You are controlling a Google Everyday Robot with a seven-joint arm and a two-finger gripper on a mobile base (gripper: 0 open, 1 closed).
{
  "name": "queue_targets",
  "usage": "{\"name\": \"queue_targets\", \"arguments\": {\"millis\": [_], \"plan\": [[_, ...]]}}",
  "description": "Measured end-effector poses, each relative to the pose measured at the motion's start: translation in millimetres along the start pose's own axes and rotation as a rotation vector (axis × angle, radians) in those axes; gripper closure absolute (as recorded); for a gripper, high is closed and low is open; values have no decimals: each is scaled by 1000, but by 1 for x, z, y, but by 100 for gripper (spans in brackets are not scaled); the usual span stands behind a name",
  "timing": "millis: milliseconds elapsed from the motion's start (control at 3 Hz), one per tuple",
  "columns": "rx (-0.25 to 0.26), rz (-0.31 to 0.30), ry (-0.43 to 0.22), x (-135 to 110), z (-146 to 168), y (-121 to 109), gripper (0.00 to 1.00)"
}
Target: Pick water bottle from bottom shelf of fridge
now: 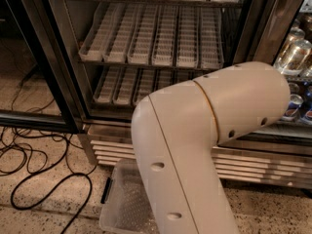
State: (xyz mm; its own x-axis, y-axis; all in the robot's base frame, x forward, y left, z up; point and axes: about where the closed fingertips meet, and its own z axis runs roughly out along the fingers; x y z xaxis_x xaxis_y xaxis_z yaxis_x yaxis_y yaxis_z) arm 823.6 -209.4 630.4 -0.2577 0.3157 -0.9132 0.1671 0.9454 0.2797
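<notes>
Cream arm (195, 145) filled the near view before the open fridge (66, 67). Its gripper was out of frame, so its state could not be told. No water bottle showed on the bottom shelf (122, 84), whose right part the arm hid. Judged: pick not yet made.

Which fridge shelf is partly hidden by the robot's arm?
The lowest shelf, just above the grille: the arm covers its right side, not the shelf above. The gripper is out of view.
</notes>
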Motion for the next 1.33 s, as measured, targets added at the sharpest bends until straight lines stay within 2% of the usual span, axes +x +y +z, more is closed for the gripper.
{"name": "queue_targets", "arguments": {"millis": [333, 667, 1333], "plan": [[-8, 3, -28, -8, -5, 3, 100], [-8, 4, -28, -8, -5, 3, 100], [13, 128, 82, -2, -40, -5, 100]]}}
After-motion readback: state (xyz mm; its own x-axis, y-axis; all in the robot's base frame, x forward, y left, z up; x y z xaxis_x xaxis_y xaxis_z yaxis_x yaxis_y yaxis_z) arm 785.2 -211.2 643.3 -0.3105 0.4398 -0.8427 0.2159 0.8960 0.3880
